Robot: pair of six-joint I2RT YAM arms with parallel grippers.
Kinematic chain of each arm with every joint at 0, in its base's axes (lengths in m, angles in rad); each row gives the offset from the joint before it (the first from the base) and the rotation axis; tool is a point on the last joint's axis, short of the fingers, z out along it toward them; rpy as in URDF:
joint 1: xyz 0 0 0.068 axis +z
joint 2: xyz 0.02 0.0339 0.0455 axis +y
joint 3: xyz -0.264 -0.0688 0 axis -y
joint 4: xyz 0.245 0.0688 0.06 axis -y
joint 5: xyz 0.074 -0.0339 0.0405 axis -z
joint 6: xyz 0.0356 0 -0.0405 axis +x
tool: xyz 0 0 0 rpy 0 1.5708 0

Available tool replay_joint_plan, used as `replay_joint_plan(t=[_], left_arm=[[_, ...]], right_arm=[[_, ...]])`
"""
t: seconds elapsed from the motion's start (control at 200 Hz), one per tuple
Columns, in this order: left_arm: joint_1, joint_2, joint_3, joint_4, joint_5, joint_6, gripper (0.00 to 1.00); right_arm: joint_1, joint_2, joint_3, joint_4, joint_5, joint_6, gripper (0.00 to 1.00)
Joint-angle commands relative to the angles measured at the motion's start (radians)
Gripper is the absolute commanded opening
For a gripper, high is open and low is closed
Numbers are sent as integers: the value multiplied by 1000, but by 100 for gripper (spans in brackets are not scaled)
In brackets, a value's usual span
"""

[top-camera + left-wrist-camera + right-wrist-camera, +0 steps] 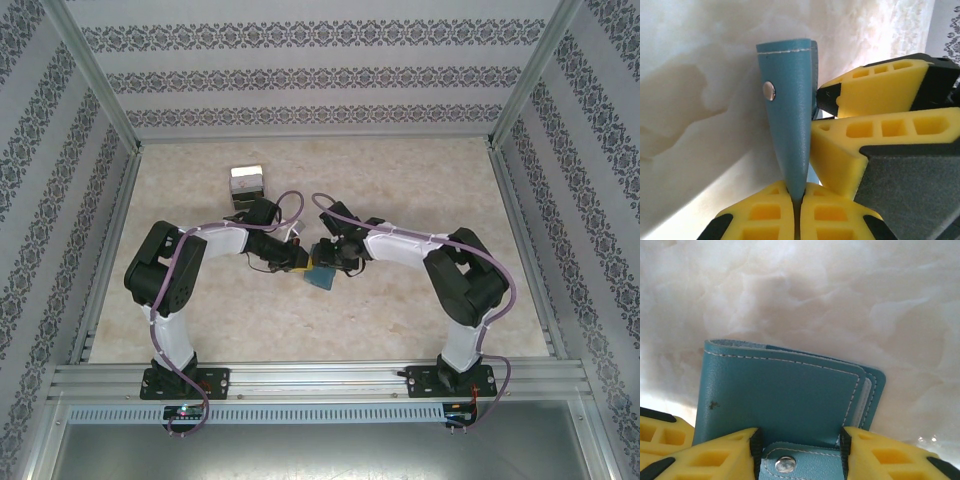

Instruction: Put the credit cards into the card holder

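The teal card holder [320, 277] hangs between both grippers over the middle of the table. My left gripper [797, 195] is shut on one edge of the card holder [790, 115], seen edge-on with a silver snap facing left. In the top view the left gripper [300, 262] sits to its left and the right gripper [328, 258] just above it. My right gripper [799, 440] is open, its fingers [725, 452] flanking the snap tab of the folded card holder [780, 395]. A pale strip [866, 395] peeks between the flaps. The credit cards are hidden.
A small dark-and-white box [246, 184] stands behind the left arm at the back of the marbled table [420, 180]. Metal frame rails [300, 375] and patterned walls enclose the table. The right gripper's yellow fingers [875, 90] crowd close beside the card holder in the left wrist view.
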Motion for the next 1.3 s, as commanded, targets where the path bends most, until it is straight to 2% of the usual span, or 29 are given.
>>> replay_joint_plan(t=[0.0, 0.23, 0.305, 0.859, 1.109, 1.299], left_arm=[[-16, -52, 2, 62, 70, -11, 6], [-14, -71, -29, 101, 24, -49, 3], [-12, -78, -41, 111, 11, -58, 2], [2, -100, -104, 164, -39, -108, 0], [1, -99, -117, 163, -37, -113, 1], [2, -103, -136, 163, -48, -116, 2]], right_arm=[[38, 62, 0, -106, 100, 0, 39], [48, 23, -17, -209, 220, -22, 23], [44, 2, -36, -219, 232, -29, 13], [31, -80, -129, -236, 248, -42, 9], [14, -98, -132, -261, 283, -40, 17], [3, -104, -143, -280, 291, -40, 20]])
